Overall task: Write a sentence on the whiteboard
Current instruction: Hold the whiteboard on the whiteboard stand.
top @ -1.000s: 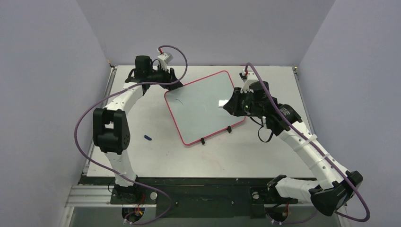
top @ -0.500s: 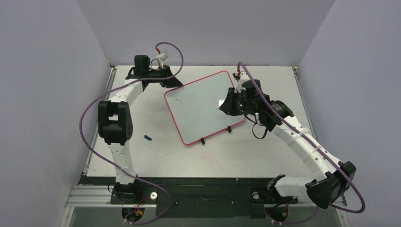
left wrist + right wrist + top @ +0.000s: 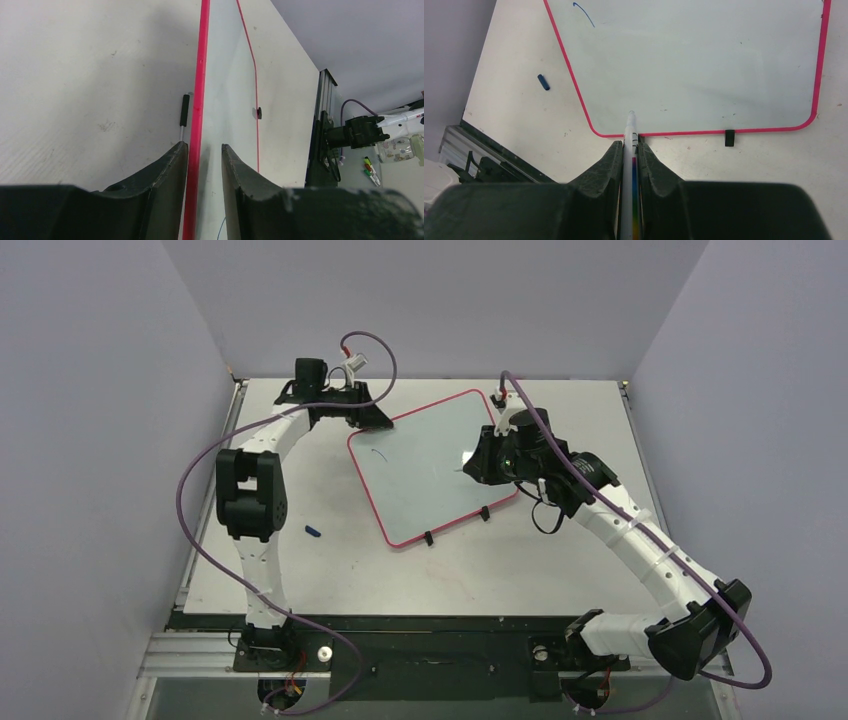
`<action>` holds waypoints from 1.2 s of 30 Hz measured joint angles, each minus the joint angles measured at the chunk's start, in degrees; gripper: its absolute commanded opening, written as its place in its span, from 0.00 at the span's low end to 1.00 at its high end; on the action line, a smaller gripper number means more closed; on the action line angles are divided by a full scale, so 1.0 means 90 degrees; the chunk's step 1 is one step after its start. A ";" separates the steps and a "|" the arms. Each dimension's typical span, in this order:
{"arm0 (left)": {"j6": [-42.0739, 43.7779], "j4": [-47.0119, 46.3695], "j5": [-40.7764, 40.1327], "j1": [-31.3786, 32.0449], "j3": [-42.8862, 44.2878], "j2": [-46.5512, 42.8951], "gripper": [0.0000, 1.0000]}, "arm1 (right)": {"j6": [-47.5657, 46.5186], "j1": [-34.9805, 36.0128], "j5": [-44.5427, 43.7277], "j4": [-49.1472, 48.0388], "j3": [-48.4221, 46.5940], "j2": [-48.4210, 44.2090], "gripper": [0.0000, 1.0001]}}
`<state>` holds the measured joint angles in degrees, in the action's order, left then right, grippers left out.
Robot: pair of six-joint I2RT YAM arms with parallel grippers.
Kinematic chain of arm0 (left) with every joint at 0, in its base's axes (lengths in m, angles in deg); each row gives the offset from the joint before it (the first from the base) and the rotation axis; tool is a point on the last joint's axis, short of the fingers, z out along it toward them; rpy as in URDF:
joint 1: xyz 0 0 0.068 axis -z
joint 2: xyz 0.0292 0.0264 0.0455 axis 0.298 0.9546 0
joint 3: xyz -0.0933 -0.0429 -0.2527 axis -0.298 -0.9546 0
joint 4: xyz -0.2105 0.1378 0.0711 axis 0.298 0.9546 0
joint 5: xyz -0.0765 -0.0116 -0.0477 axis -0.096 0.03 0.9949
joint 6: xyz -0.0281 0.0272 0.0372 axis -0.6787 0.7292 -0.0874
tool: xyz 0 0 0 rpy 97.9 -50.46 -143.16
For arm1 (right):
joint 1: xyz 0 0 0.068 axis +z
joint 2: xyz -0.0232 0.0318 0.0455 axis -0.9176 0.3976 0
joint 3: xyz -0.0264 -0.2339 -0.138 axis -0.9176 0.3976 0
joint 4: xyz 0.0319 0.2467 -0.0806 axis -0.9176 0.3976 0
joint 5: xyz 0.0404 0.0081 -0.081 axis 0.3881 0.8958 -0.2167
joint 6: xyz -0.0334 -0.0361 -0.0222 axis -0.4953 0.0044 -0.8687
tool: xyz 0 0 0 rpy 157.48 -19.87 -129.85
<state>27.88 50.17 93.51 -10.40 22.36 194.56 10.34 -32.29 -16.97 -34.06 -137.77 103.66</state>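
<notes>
Left gripper (image 3: 203, 149) has shifted right since 0.5 s ago. Its fingers, slightly apart, now straddle the whiteboard (image 3: 704, 60) rim. Right gripper (image 3: 630, 144) pinches a marker (image 3: 630, 129), tip over the board's right part. Blue cap (image 3: 543, 82) lies ahead-left, off the board. Sentence (image 3: 584, 14): one short blue stroke, far ahead-left.

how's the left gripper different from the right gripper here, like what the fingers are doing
The left gripper has its fingers apart, straddling the red rim of the whiteboard on its far-left edge; the right gripper has its fingers closed on a white marker. The left gripper sits at the board's border, while the right gripper hangs over its right part, marker tip pointing at the surface. Both have black fingers and are at the whiteboard.
</notes>
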 measured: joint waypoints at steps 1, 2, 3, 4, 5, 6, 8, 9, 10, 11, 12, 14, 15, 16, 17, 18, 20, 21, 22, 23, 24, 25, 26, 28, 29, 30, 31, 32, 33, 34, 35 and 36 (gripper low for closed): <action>0.0092 0.0151 0.0002 0.0032 0.0080 0.0063 0.27 | 0.0000 0.0002 -0.0010 0.0002 -0.0005 0.0010 0.00; 0.0197 0.0304 -0.0002 0.0070 0.0148 0.0124 0.27 | 0.0002 0.0015 -0.0027 0.0000 -0.0010 0.0022 0.00; 0.0270 0.0418 -0.0005 0.0102 0.0189 0.0163 0.26 | 0.0002 0.0027 -0.0039 0.0000 -0.0012 0.0032 0.00; 0.0379 0.0600 -0.0024 0.0148 0.0245 0.0219 0.24 | 0.0002 0.0039 -0.0039 0.0002 -0.0022 0.0046 0.00; 0.0440 0.0690 -0.0034 0.0182 0.0272 0.0248 0.19 | 0.0002 0.0044 -0.0039 0.0002 -0.0034 0.0063 0.00; 0.0515 0.0777 -0.0073 0.0204 0.0313 0.0272 0.15 | 0.0005 0.0066 -0.0041 0.0000 -0.0039 0.0078 0.00; 0.0597 0.0906 -0.0100 0.0226 0.0364 0.0279 0.00 | 0.0007 0.0085 -0.0044 0.0000 -0.0049 0.0092 0.00; 0.0580 0.0945 -0.0049 0.0228 0.0386 0.0279 0.00 | 0.0015 0.0107 -0.0046 0.0000 -0.0051 0.0095 0.00; 0.0498 0.0991 0.0063 0.0223 0.0401 0.0279 0.00 | 0.0019 0.0121 -0.0058 0.0000 -0.0063 0.0097 0.00; 0.0437 0.1015 0.0136 0.0223 0.0420 0.0277 0.00 | 0.0022 0.0134 -0.0063 -0.0002 -0.0078 0.0100 0.00; 0.0393 0.1010 0.0160 0.0231 0.0427 0.0267 0.00 | 0.0024 0.0158 -0.0078 -0.0019 -0.0087 0.0100 0.00; 0.0381 0.1008 0.0148 0.0250 0.0427 0.0248 0.00 | 0.0029 0.0221 -0.0087 -0.0097 -0.0090 0.0112 0.00; 0.0396 0.1010 0.0143 0.0255 0.0425 0.0236 0.00 | 0.0032 0.0282 -0.0100 -0.0172 -0.0090 0.0141 0.00; 0.0430 0.1010 0.0136 0.0265 0.0413 0.0214 0.00 | 0.0034 0.0350 -0.0112 -0.0274 -0.0090 0.0180 0.00; 0.0469 0.1008 0.0126 0.0274 0.0391 0.0182 0.00 | 0.0034 0.0442 -0.0146 -0.0398 -0.0090 0.0236 0.00; 0.0517 0.1013 0.0107 0.0282 0.0369 0.0141 0.00 | 0.0027 0.0551 -0.0185 -0.0559 -0.0085 0.0304 0.00; 0.0600 0.1013 0.0058 0.0318 0.0301 0.0019 0.00 | 0.0007 0.0784 -0.0289 -0.0891 -0.0051 0.0442 0.00; 0.0644 0.1010 0.0044 0.0333 0.0282 -0.0027 0.00 | -0.0010 0.0911 -0.0350 -0.1127 0.0002 0.0517 0.00; 0.0678 0.1015 0.0022 0.0350 0.0267 -0.0075 0.00 | -0.0034 0.1020 -0.0401 -0.1367 0.0063 0.0597 0.00; 0.0702 0.1015 -0.0005 0.0374 0.0253 -0.0121 0.00 | -0.0061 0.1115 -0.0449 -0.1596 0.0124 0.0690 0.00; 0.0731 0.1018 -0.0034 0.0391 0.0245 -0.0155 0.00 | -0.0107 0.1197 -0.0493 -0.1821 0.0172 0.0799 0.00; 0.0765 0.1018 -0.0056 0.0406 0.0238 -0.0185 0.00 | -0.0143 0.1265 -0.0537 -0.1982 0.0197 0.0906 0.00; 0.0804 0.1018 -0.0078 0.0418 0.0223 -0.0214 0.00 | -0.0209 0.1350 -0.0614 -0.2193 0.0197 0.1081 0.00; 0.0845 0.1020 -0.0102 0.0423 0.0192 -0.0250 0.00 | -0.0335 0.1457 -0.0794 -0.2489 0.0197 0.1353 0.00; 0.0857 0.1020 -0.0109 0.0423 0.0182 -0.0262 0.00 | -0.0403 0.1501 -0.0894 -0.2623 0.0197 0.1494 0.00; 0.0865 0.1022 -0.0121 0.0423 0.0177 -0.0270 0.00 | -0.0466 0.1537 -0.0981 -0.2722 0.0197 0.1632 0.00; 0.0872 0.1022 -0.0124 0.0423 0.0175 -0.0270 0.00 | -0.0522 0.1564 -0.1059 -0.2820 0.0192 0.1758 0.00; 0.0879 0.1022 -0.0126 0.0423 0.0170 -0.0270 0.00 | -0.0576 0.1583 -0.1137 -0.2905 0.0185 0.1897 0.00; 0.0884 0.1020 -0.0129 0.0423 0.0158 -0.0277 0.00 | -0.0622 0.1610 -0.1205 -0.2956 0.0170 0.2021 0.00; 0.0889 0.1018 -0.0136 0.0423 0.0143 -0.0284 0.00 | -0.0668 0.1617 -0.1273 -0.2970 0.0129 0.2140 0.00; 0.0894 0.1020 -0.0141 0.0420 0.0136 -0.0291 0.00 | -0.0695 0.1620 -0.1324 -0.3004 0.0080 0.2261 0.00; 0.0908 0.1020 -0.0146 0.0420 0.0136 -0.0296 0.00 | -0.0712 0.1622 -0.1370 -0.3028 0.0039 0.2344 0.00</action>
<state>36.05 59.35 92.20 -6.62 23.58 191.89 3.94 -17.69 -29.29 -61.31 -137.42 124.75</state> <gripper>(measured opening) 0.079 0.099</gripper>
